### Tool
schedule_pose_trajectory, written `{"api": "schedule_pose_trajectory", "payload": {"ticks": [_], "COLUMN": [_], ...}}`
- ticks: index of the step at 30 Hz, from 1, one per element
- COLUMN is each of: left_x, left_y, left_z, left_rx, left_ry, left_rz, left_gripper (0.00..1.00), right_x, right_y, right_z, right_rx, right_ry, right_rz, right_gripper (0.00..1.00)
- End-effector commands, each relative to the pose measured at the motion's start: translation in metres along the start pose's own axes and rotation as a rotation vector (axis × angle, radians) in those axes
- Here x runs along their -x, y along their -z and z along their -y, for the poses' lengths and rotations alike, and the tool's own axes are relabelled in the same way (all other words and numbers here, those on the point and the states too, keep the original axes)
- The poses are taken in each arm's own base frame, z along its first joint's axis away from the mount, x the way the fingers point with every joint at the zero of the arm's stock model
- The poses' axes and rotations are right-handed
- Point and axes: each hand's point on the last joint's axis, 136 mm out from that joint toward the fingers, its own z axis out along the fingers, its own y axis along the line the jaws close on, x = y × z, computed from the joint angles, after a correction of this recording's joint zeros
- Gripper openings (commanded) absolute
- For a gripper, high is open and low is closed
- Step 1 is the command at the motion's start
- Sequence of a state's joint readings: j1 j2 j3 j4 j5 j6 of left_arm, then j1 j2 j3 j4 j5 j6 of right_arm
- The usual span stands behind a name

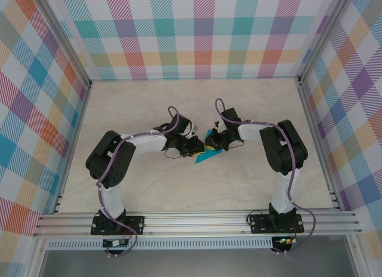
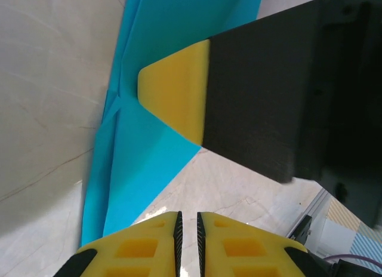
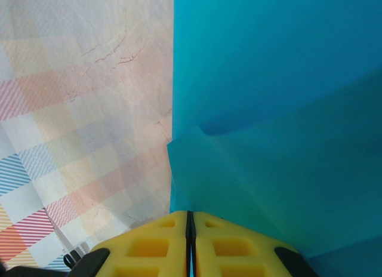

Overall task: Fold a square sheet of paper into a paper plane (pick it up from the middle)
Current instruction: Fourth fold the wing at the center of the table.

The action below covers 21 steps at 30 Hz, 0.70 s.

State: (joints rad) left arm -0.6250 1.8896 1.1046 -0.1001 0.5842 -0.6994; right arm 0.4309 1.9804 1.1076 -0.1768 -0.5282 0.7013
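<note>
Yellow fingertips of the right gripper [image 3: 190, 216] are seen pressed together, with a sliver of the teal sheet of paper [image 3: 268, 80] visible between them and a folded flap rising just above. On the left gripper [image 2: 188, 216] the fingers are held almost closed, with a thin slit left between them; nothing is seen in it. The sheet is found partly folded at the middle of the table [image 1: 179, 104], between both grippers, with the right gripper's yellow pad [image 2: 176, 89] laid against it.
</note>
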Motion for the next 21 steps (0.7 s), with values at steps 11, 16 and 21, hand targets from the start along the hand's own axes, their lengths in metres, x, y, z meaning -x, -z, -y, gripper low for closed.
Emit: {"api": "schedule_pose_trajectory", "payload": {"ticks": [11,16,21], "left_x": [-0.011,-0.014,-0.014], "left_y": [-0.014,-0.014,-0.016], "left_z": [-0.005,0.000,-0.018], "left_rx": [-0.004,-0.009,0.084], "left_ry": [0.024,0.001,0.001], "left_rz": [-0.068,-0.081,-0.070], "left_gripper": [0.18,0.18,0.18], "right_x": [-0.018,-0.019,-0.019], "right_y": [-0.018,-0.019,-0.019], "right_z": [0.051,0.052,0.052], "right_rx": [-0.151,-0.154,-0.155], "right_ry": [-0.086,-0.087,-0.087], "right_rz": [-0.056,-0.060,-0.060], "right_gripper": [0.11,0.11,0.11]}}
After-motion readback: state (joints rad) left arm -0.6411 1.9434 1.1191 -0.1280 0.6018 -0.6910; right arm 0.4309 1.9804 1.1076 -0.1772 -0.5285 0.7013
